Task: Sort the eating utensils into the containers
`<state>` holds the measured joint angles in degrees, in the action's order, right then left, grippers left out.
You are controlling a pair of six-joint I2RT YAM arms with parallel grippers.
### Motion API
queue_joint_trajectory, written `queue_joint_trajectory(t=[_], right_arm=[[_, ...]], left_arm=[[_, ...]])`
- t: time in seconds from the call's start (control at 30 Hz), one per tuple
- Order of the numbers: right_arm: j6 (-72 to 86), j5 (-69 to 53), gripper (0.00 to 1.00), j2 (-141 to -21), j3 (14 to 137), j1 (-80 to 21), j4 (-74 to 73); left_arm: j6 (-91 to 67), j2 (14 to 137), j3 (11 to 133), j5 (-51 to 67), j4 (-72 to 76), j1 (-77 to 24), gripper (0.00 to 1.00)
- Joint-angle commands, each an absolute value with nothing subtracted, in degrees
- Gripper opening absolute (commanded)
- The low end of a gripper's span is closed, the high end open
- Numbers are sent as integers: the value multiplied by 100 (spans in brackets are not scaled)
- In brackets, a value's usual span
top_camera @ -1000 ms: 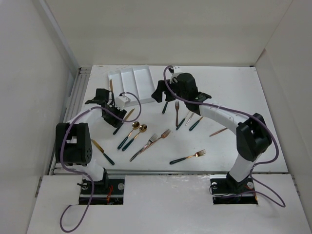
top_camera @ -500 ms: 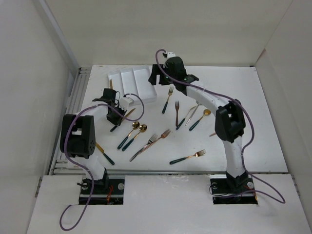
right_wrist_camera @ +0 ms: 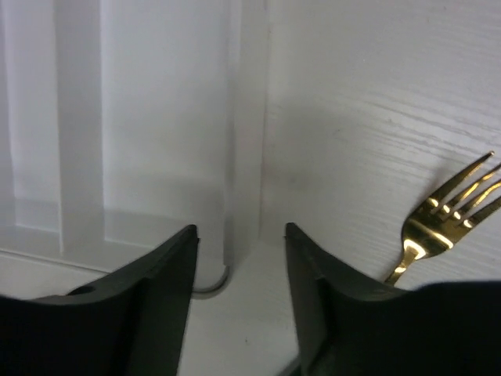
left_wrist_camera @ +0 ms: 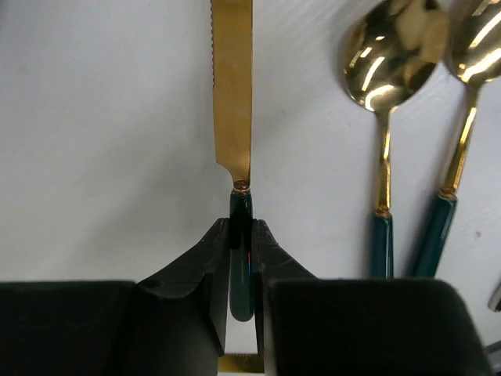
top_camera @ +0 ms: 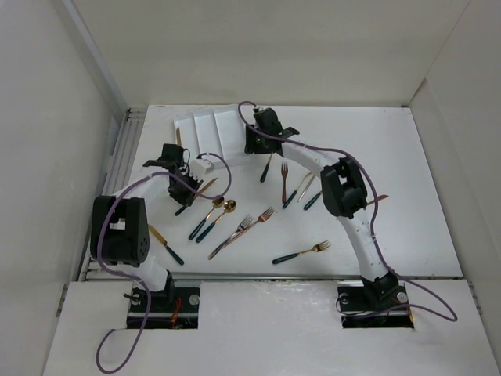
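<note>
The left end effector (left_wrist_camera: 241, 227) is clenched on a knife (left_wrist_camera: 233, 94). Its jaws pinch the top of the dark green handle just below the collar where the gold blade begins. The knife lies flat on the surface (top_camera: 391, 141), in the left half and about midway between the near and far edges. Two spoons (left_wrist_camera: 391, 63) lie just beside it.

The knife looks slim, stiff and light, and its polished metal and glossy handle are likely slick. A hold this close to the blade is probably near the balance point, so the knife should hang level. A narrow pinch on a smooth round handle may still let it swivel. The blade edge is serrated, so the handle is the better place to grip.

The right end effector (right_wrist_camera: 239, 266) is released, jaws apart with the white tray's side wall between them. It hovers at the corner of the white tray (right_wrist_camera: 141, 117), which sits near the far left corner of the surface. A fork (right_wrist_camera: 446, 215) lies just to its right, outside the tray. Most of the other utensils (top_camera: 246, 225) are scattered across the middle of the surface. They are not all the same build, but they are best taken by the handle, where the grip is thickest.

No brand, label or writing can be read on anything.
</note>
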<state>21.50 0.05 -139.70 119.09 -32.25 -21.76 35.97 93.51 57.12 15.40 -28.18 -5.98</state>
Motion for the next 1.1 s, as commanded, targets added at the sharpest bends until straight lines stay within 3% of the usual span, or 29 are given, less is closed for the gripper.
queue_joint_trajectory(t=[0.0,0.07,0.1,0.23,0.57,1.07], right_arm=[[2372,105,50,-14045,12357,-3313,-2188],[2434,105,39,-14115,12410,-3313,-2188],[2487,53,26,-14115,12410,-3313,-2188],[2487,131,0,-14063,12235,-3471,-2241],[2777,376,0,-13114,10741,-3770,-2048],[4446,887,0,-12788,10029,-4008,-2514]], left_arm=[[3858,8624,5792,1793,-3286,-615,0],[3858,8552,5792,1793,-3374,-615,0],[3858,8552,5792,1793,-3427,-615,0],[3858,8307,5906,2108,-3726,-615,0],[2192,8524,7109,3181,-3446,-229,0],[-34,10380,8604,2400,-2259,62,0]])
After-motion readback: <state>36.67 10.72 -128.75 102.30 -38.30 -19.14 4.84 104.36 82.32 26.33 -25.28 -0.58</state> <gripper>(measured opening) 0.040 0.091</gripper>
